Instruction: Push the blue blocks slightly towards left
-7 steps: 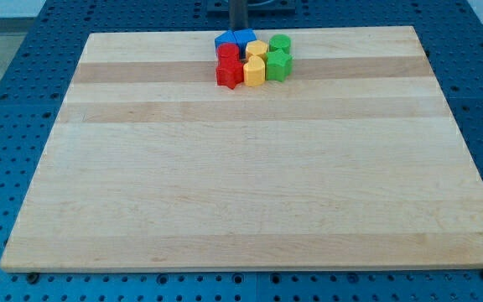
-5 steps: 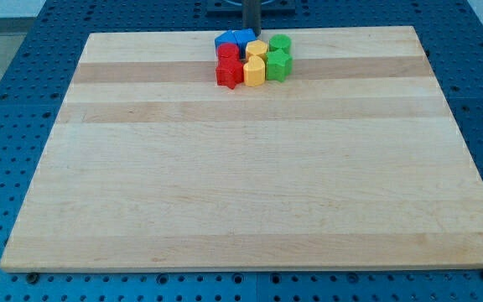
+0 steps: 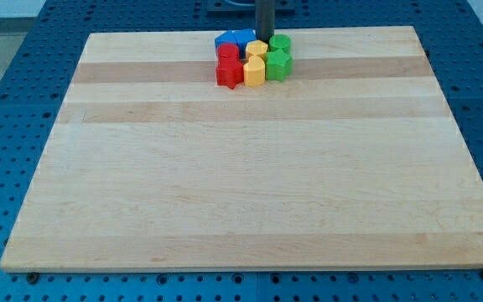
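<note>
Blue blocks sit just to the view's left of my tip, nearly touching, behind the red, yellow and green blocks. I've no pincer, only a rod; it stands on their right side, placed for a leftward shove, I judge.

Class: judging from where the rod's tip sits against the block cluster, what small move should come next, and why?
Probably slide my tip toward the view's left into the blue blocks. It sits at the view's top edge of the cluster, just right of them, between them and the green blocks.
</note>
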